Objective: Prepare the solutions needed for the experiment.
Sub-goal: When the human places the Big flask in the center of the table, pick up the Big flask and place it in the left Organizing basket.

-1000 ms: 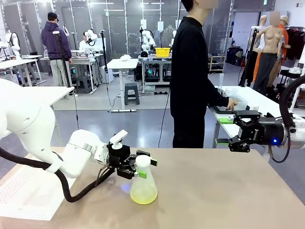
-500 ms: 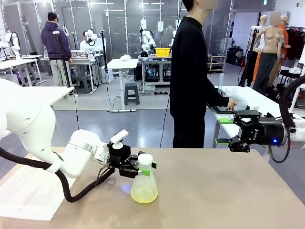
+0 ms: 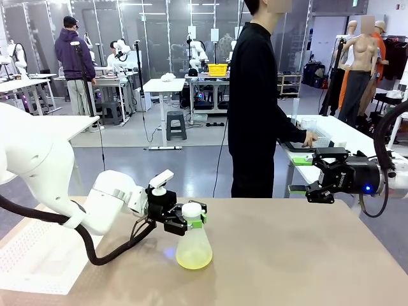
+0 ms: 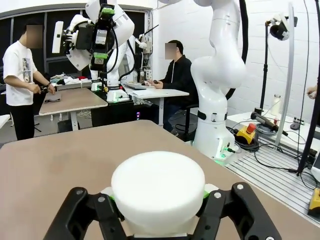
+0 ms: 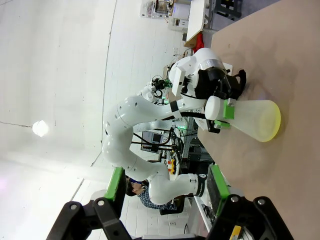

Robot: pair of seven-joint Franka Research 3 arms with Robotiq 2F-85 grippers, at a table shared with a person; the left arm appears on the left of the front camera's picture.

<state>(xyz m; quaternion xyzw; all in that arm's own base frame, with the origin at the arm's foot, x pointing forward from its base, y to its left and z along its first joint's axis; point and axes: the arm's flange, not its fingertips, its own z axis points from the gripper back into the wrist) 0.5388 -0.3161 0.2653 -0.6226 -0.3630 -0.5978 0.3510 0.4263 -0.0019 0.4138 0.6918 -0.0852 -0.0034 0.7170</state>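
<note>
My left hand [image 3: 189,221] pinches the capped flask [image 3: 193,245] of yellow solution [image 3: 194,259] on the desk [image 3: 287,255]; my right hand [image 3: 299,175] hangs spread.

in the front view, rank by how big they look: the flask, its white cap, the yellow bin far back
1. Translucent conical plastic flask with yellow-green liquid
2. Yellow bin, far off, so truly bigger than it looks
3. Round white cap, close to the bin in apparent size
</note>
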